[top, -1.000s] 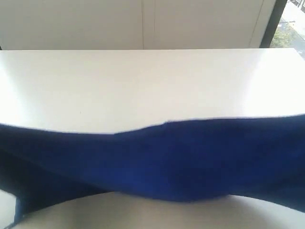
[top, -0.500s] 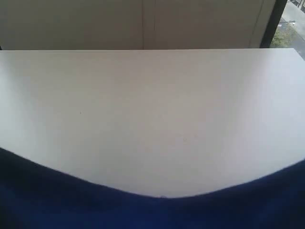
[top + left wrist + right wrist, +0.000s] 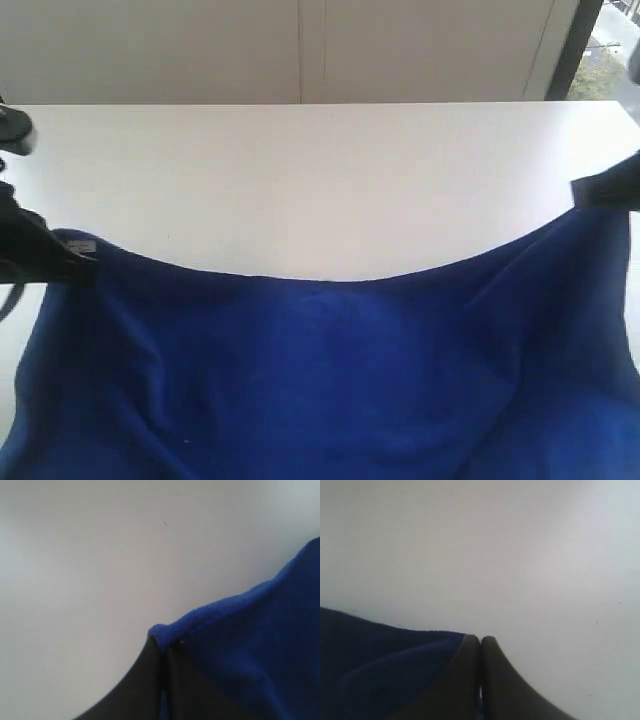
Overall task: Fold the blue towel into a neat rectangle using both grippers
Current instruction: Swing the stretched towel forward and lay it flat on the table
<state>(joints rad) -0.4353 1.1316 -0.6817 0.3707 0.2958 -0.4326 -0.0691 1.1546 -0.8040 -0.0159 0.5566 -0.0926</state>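
The blue towel [image 3: 330, 380] hangs like a sagging sheet across the lower half of the exterior view, held up by two corners above the white table [image 3: 300, 180]. My left gripper [image 3: 60, 262] is shut on the towel's left corner, where a small white label shows. My right gripper [image 3: 590, 192] is shut on the right corner at the frame's edge. In the left wrist view the black fingers [image 3: 150, 680] pinch the stitched blue edge [image 3: 210, 612] of the towel. In the right wrist view the closed fingers [image 3: 492, 680] have blue cloth [image 3: 385, 665] beside and between them.
The white table's far edge [image 3: 300, 103] meets a pale panelled wall [image 3: 300, 50]. A dark window frame [image 3: 580, 45] stands at the back right. Bare tabletop lies beyond the towel's top edge.
The towel's top edge has come down nearer the table, and both grippers have come into sight at its corners. Earlier it swept down past the camera.
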